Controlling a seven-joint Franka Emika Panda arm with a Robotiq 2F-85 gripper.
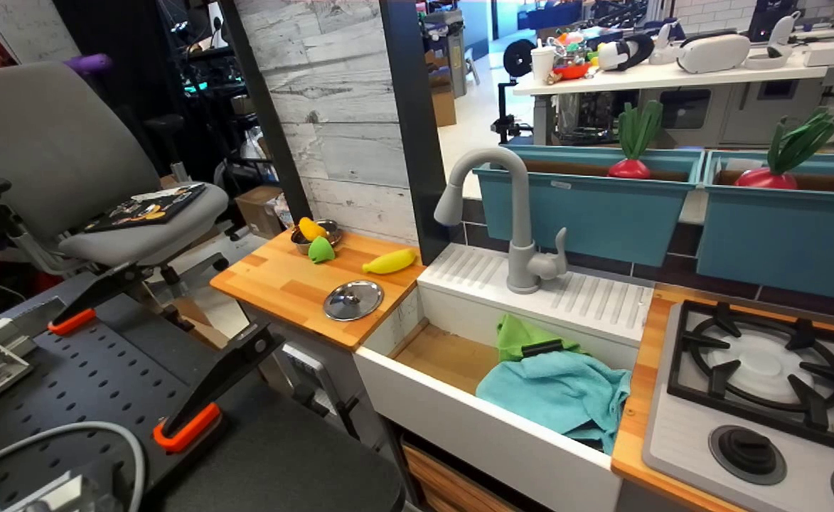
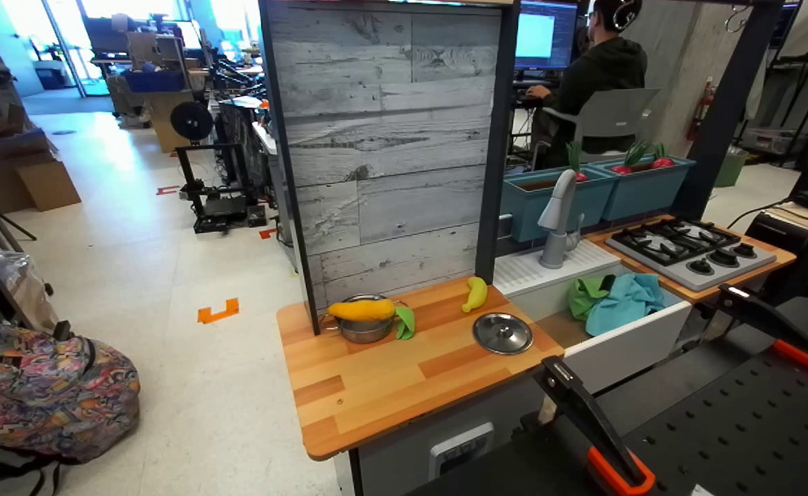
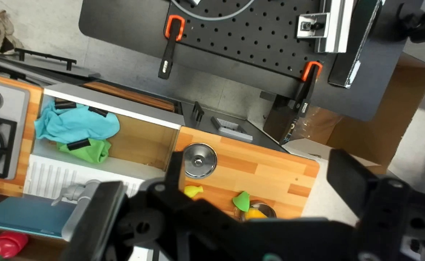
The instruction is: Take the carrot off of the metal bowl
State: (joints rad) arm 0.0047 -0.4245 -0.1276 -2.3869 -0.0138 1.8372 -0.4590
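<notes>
Dark jaws stand nearest the lens in my wrist view, their tips spread wide apart with nothing gripped between them. They appear in neither exterior view, so I judge them well clear of everything. Beyond them lies a light-brown wooden tabletop [image 2: 390, 375]. Near its back corner, by a wall of pale grey wooden planks [image 2: 397, 158], sits a small round bowl of dark silvery metal [image 2: 366, 335]. Across its rim rests an orange-yellow toy carrot [image 2: 361, 310], its green leafy top [image 2: 405, 324] hanging over the side; whether the leaves touch the tabletop I cannot tell. A yellow banana-shaped piece [image 2: 474, 296] and a round shiny metal lid [image 2: 502, 333] lie apart from the bowl. By my reading, the task is not yet begun: the carrot is on the bowl, and approaching, gripping, lifting and setting it aside are all left to do.
</notes>
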